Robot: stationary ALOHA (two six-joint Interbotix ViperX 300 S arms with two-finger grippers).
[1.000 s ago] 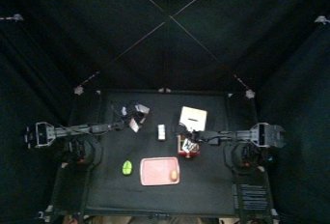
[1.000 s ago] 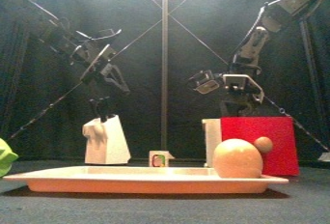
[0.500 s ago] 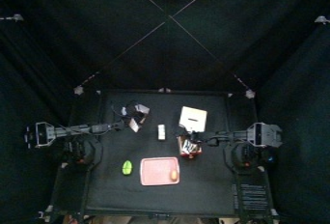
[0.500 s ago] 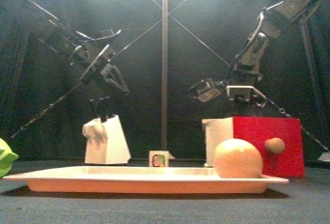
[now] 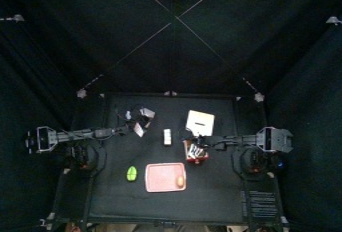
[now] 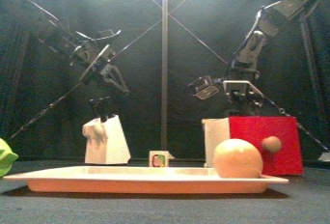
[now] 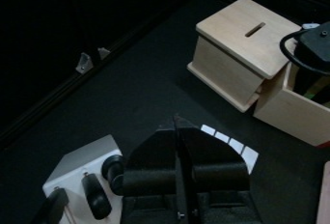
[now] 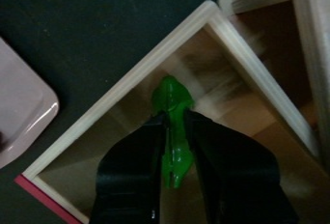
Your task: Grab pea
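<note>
The right gripper (image 8: 172,165) is reaching down into an open wooden box (image 8: 123,136) with a red outer face. In the right wrist view a green pea pod (image 8: 171,122) is lying between the two jaws, its rounded end sticking out beyond their tips against the box's pale inner floor. The jaws are standing partly closed and close against the pod on both sides; whether they are gripping it firmly cannot be told. In the front view the right arm is hanging down behind the red box (image 6: 263,145), and its jaws are hidden behind the box's red face.

The left gripper (image 7: 184,160) is hovering over the worktop (image 7: 142,93), and its jaws are appearing pressed together with nothing between them. Below it a white block (image 7: 91,175) is standing on the worktop. A wooden box with a slot (image 7: 252,40) is sitting well apart from it, next to the open box. In the front view the left arm is hanging above the white block (image 6: 104,139).

In the top view a pink tray (image 5: 167,177) is lying near the worktop's front edge, with a second green item (image 5: 132,173) just beside it. In the front view an egg-shaped wooden piece (image 6: 237,157) is resting on the tray (image 6: 116,179), and a small cube (image 6: 158,158) is sitting behind the tray.
</note>
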